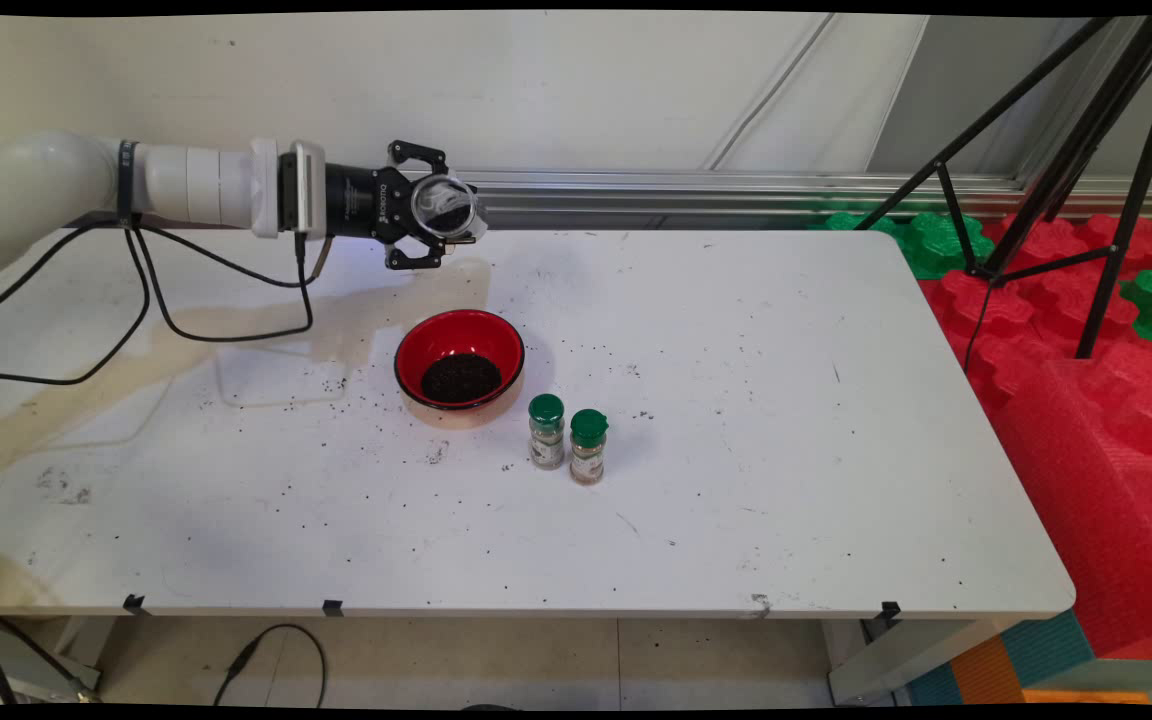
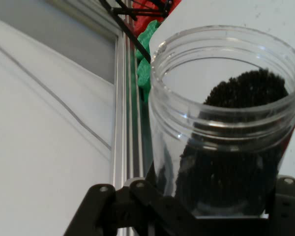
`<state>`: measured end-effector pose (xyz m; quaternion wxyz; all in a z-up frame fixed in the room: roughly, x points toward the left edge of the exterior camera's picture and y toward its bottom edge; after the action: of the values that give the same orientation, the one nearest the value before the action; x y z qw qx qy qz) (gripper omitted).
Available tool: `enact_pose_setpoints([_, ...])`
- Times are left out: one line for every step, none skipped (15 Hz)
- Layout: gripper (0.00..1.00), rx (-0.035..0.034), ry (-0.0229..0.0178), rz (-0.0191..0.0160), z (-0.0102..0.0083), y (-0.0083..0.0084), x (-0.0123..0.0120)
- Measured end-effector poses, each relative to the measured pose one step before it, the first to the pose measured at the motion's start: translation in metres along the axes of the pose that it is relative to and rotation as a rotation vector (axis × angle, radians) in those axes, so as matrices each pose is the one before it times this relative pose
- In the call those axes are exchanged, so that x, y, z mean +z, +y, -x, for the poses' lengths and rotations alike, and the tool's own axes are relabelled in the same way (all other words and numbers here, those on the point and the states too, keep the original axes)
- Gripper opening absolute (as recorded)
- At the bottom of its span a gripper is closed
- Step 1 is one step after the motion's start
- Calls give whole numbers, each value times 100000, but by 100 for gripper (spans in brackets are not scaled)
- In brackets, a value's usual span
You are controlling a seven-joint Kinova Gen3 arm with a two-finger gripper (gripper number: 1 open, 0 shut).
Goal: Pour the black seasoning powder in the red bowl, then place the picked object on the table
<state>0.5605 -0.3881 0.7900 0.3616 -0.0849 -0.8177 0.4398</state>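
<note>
I've got the gripper clamped on an open jar of dark grains, held mouth up behind the red bowl, 2 spice bottles nearby.

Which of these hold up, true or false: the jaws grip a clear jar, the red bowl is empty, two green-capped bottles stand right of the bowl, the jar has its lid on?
1. The gripper holds a clear jar in its jaws. True.
2. The red bowl is empty. False: dark grains lie in it.
3. Two green-capped bottles stand upright to the right of the bowl. True.
4. The jar is lidded. False: its mouth is open.
</note>
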Motion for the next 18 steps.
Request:
enact_pose_setpoints([0, -4857, 281, 140, -57, -234, -84])
enact_pose_setpoints([0, -4880, 309, 22, -57, -233, -93])
enact_pose_setpoints([0, -4206, 317, -10, -60, -230, -40])
enact_pose_setpoints([0, -4741, 367, -138, -83, -263, -76])
enact_pose_setpoints([0, -4940, 352, -158, -58, -251, -69])
enact_pose_setpoints([0, -4106, 305, -203, -59, -213, -60])
enact_pose_setpoints([0, -4589, 362, -128, -66, -233, -22])
enact_pose_setpoints([0, -4367, 415, -93, -75, -227, 23])
enact_pose_setpoints([0, -3838, 243, -267, -26, -178, 4])
enact_pose_setpoints([0, -4364, 268, -386, -29, -217, 47])
enact_pose_setpoints([0, -4412, 156, -550, 5, -240, 105])
enact_pose_setpoints([0, -3655, -12, -513, 12, -199, 98])
enact_pose_setpoints([0, -4141, -89, -569, 25, -223, 153])
enact_pose_setpoints([0, -4136, -299, -451, 54, -205, 215])
enact_pose_setpoints([0, -3533, -321, -430, 51, -169, 191])
enact_pose_setpoints([0, -2236, -285, -154, 48, -93, 154])
enact_pose_setpoints([0, -3092, -427, 20, 97, -112, 261])
enact_pose_setpoints([0, -1832, -246, -22, 45, -72, 149])
